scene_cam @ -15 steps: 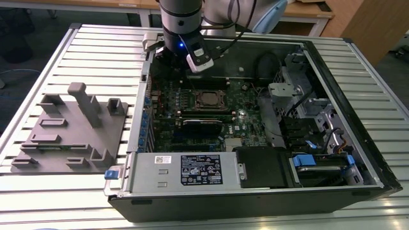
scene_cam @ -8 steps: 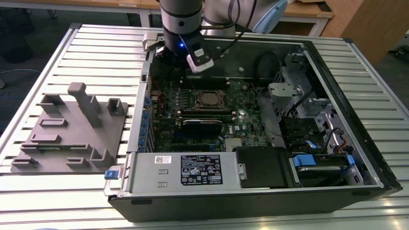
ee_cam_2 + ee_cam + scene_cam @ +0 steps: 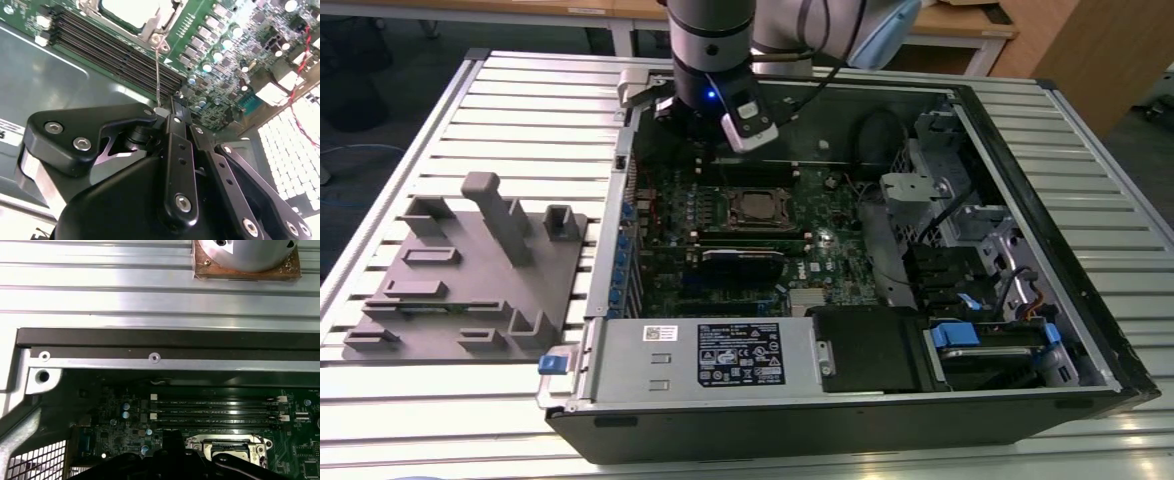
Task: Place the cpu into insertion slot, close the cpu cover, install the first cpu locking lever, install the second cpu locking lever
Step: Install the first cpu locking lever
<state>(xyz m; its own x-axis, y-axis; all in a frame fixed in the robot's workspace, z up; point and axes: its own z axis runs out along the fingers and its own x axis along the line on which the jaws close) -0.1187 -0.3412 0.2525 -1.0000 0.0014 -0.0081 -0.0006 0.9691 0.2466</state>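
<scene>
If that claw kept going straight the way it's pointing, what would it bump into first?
Likely the long black memory slots beside the insertion slot, though the gripper tip is already next to a thin wire lever. Depth is unclear.

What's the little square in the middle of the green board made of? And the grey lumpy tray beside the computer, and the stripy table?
The cpu seems metal-topped: dull silver-tan with a faint sheen. The grey tray looks like matte plastic, maybe printed: even grey, no shine. The table is probably aluminium: pale ribbed slats that catch the light.
</scene>
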